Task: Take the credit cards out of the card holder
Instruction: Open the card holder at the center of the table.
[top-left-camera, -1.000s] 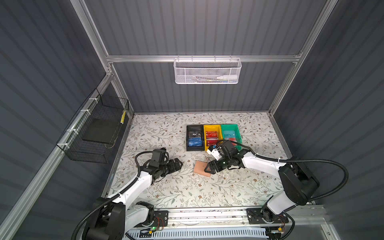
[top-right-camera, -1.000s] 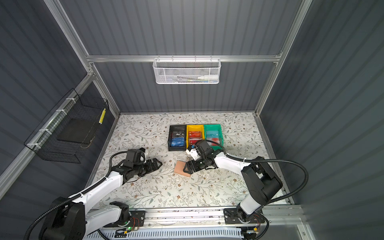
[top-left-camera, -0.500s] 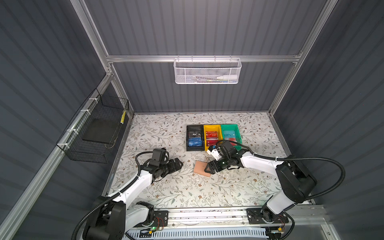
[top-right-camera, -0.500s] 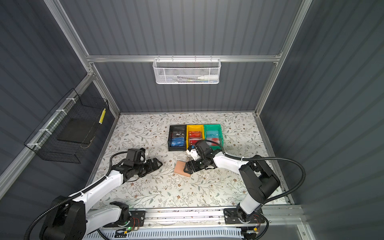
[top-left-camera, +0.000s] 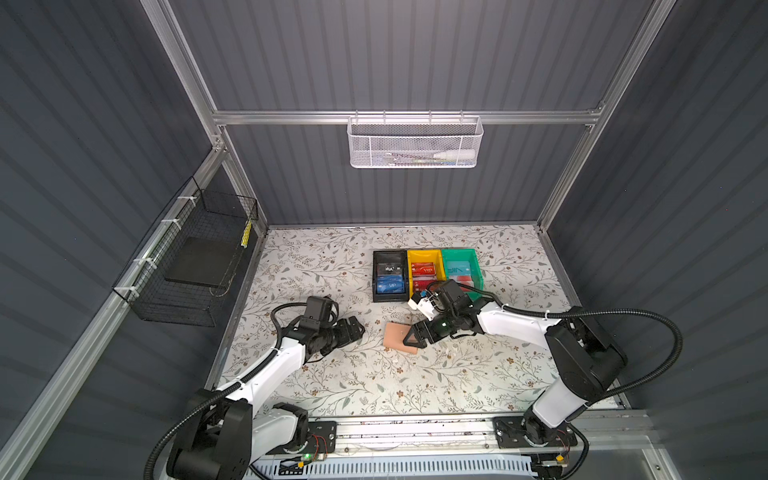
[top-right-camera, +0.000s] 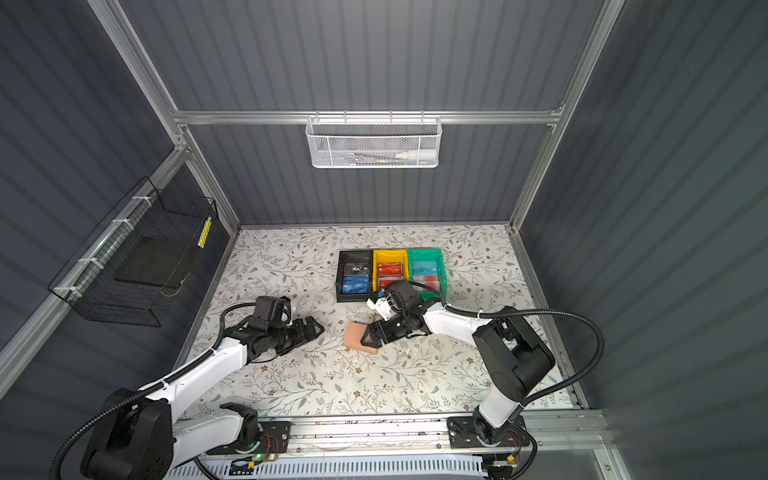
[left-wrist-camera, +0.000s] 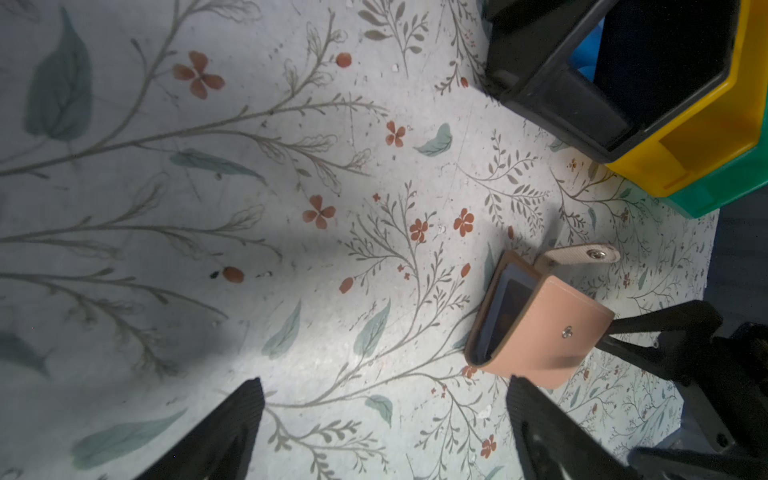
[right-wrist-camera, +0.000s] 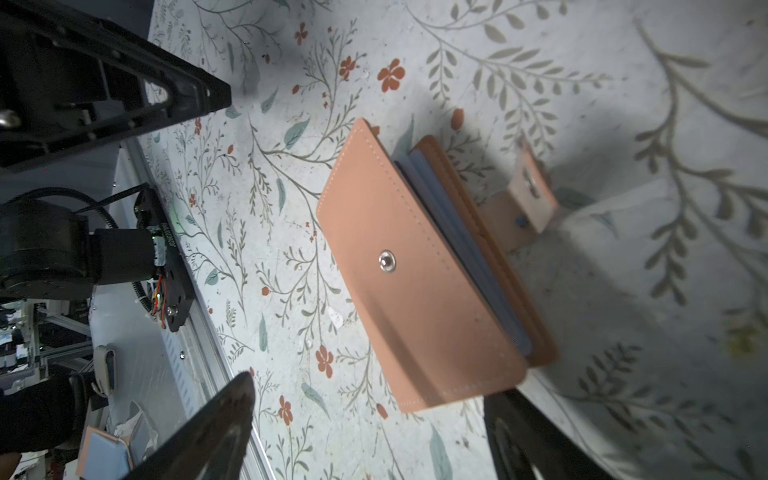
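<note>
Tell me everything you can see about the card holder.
The card holder is a peach-pink, leather-like folding wallet with stitched edges and a metal snap on its top cover. Its strap tab is unfastened, sticking out sideways. Bluish sleeves show between the slightly parted covers. It lies flat on the floral table, the open right claw at its edge.

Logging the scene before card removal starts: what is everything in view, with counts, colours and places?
card holder: 1, peach-pink, mid-table, strap unsnapped
black bin, yellow bin, green bin: 1 each, side by side behind holder
credit cards: several, blue, red, teal, in bins
mesh basket: 1, white, back rail
wire basket: 1, black, left wall
table: 1, floral, under everything
left gripper: 1, black, open, apart from holder
right gripper: 1, black, open, at holder's edge
</note>
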